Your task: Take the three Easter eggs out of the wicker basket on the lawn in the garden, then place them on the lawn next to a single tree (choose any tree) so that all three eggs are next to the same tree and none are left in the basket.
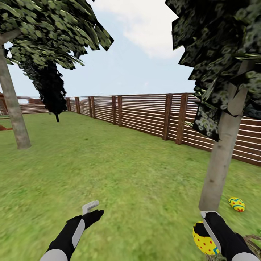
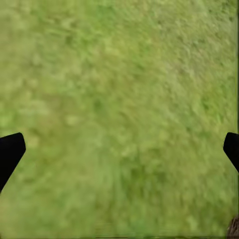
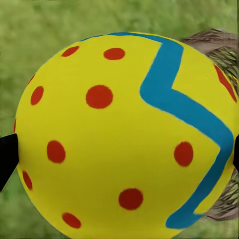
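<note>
My right gripper is shut on a yellow Easter egg with red dots and a blue zigzag, held low over the lawn. The right wrist view has that egg close up between the fingertips. A second egg lies on the grass beside the tree, whose pale trunk rises just beyond my right hand. A bit of the wicker basket sits at the bottom right, and its brown weave is behind the held egg. The third egg is out of view. My left gripper hangs open over bare grass.
A dark slatted fence runs across the back and right. A taller tree with a thick trunk stands at the far left, and a black columnar tree near the fence. Open grass spreads between the trees.
</note>
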Robot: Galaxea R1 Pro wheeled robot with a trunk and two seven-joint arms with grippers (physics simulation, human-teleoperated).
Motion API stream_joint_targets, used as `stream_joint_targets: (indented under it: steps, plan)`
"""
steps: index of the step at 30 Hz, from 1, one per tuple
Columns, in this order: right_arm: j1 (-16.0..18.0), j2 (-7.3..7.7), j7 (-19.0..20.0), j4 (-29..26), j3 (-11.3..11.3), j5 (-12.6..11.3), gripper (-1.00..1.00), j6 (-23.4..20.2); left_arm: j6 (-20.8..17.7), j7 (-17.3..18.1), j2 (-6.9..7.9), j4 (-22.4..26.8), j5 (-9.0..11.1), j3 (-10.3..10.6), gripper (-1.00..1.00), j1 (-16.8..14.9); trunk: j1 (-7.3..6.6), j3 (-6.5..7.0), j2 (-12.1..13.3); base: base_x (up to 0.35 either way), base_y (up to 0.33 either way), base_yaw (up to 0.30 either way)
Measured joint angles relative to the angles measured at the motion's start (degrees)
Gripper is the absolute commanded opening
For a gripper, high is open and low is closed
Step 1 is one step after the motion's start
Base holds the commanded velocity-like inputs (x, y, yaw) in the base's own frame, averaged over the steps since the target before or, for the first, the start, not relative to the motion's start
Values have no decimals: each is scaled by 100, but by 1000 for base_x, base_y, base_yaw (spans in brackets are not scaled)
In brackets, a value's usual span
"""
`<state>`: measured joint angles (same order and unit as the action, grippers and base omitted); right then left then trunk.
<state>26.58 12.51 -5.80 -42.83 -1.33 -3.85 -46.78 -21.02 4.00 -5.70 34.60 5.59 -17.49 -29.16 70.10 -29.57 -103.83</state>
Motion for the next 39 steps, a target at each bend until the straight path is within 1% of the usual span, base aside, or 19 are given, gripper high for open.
stream_joint_targets:
  steps: [1, 3, 11, 16, 19, 20, 24, 27, 34, 37, 39]
  plan:
    - [0, -2, 1, 0, -1, 1, -100, 0, 2, 0, 0, -61, 2, 6, 100, 0, -22, 22, 40, 89, 321, -276]
    - [0, 1, 1, 0, 2, -2, -100, -7, 7, 1, -4, -123, 5, 9, 100, 0, -22, 32, 41, 34, 329, -278]
    - [0, 3, 2, 0, -1, -3, -100, -11, 9, 1, -1, -141, 10, 9, 100, 0, -22, 67, 42, 5, 339, -272]
    - [1, -34, 0, 2, -3, 2, -100, -4, -1, -18, 64, -82, 3, -19, 100, 1, -24, 74, 42, 134, 297, -40]
    - [2, -62, -2, 1, -5, 10, -100, 0, -8, -40, 178, -15, 2, -36, 100, 2, -25, 75, 41, 312, 63, -2]
    - [2, -65, -2, 1, -7, 13, -100, 3, -8, -42, 196, -10, 1, -31, 100, 2, -25, 75, 41, 334, 8, 0]
    - [2, -77, -2, 2, -13, 16, -100, 6, -16, -51, 215, -12, -2, -14, 100, 2, -25, 75, 41, 337, 1, 0]
    - [2, -84, -2, 2, -14, 17, -100, 7, -17, -50, 277, -11, -3, -30, 100, 2, -25, 75, 41, 338, 0, 0]
    - [0, -85, 2, 5, -12, 14, -100, 8, -55, -28, 296, -7, -3, -42, 100, 2, -25, 75, 41, 338, 23, 0]
    - [1, -84, 2, 4, -11, 12, -100, 8, -78, -28, 424, -10, 9, -66, 100, 2, -25, 74, 41, 336, 135, 0]
    - [2, -85, 1, 2, -12, 13, -100, 9, -87, -26, 454, -24, 20, -67, 100, 2, -25, 74, 41, 320, 178, 0]
